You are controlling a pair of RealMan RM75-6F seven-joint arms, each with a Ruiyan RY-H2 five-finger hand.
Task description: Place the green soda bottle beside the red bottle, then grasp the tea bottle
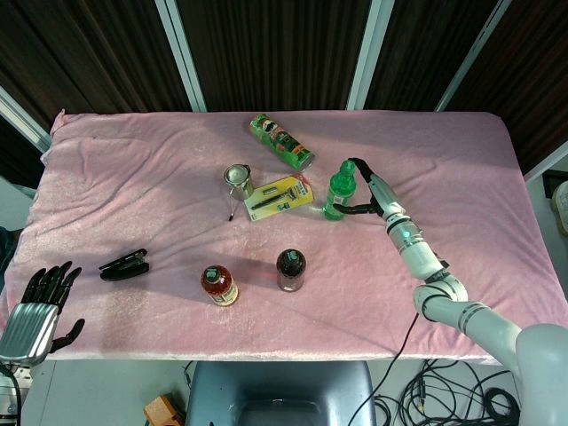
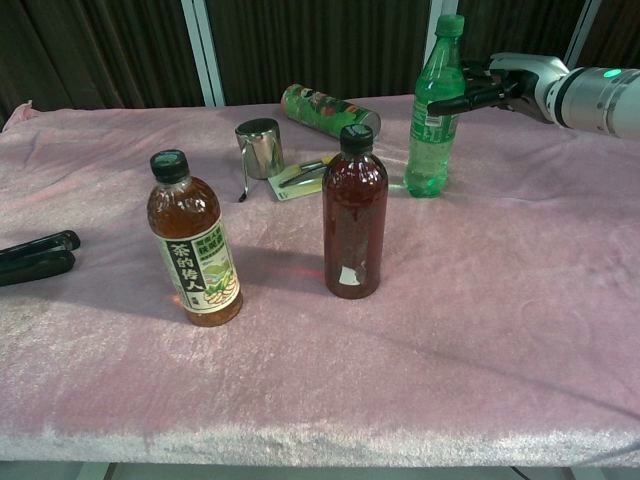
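Note:
The green soda bottle (image 1: pixel 337 195) (image 2: pixel 432 110) stands upright right of centre on the pink cloth. My right hand (image 1: pixel 371 189) (image 2: pixel 492 88) reaches it from the right, fingers spread around its upper part; a fingertip looks to touch the shoulder, with no closed grip. The red bottle (image 1: pixel 290 269) (image 2: pixel 354 225), dark with a black cap, stands nearer the front. To its left stands the tea bottle (image 1: pixel 218 286) (image 2: pixel 193 245) with its green-and-white label. My left hand (image 1: pixel 40 302) hangs off the table's front left corner, fingers apart and empty.
A green snack can (image 1: pixel 281 142) (image 2: pixel 328 108) lies at the back. A metal cup (image 1: pixel 238 177) (image 2: pixel 259 147) and a yellow card pack (image 1: pixel 282 197) sit left of the soda bottle. A black clip-like object (image 1: pixel 124 264) (image 2: pixel 35 257) lies at the left.

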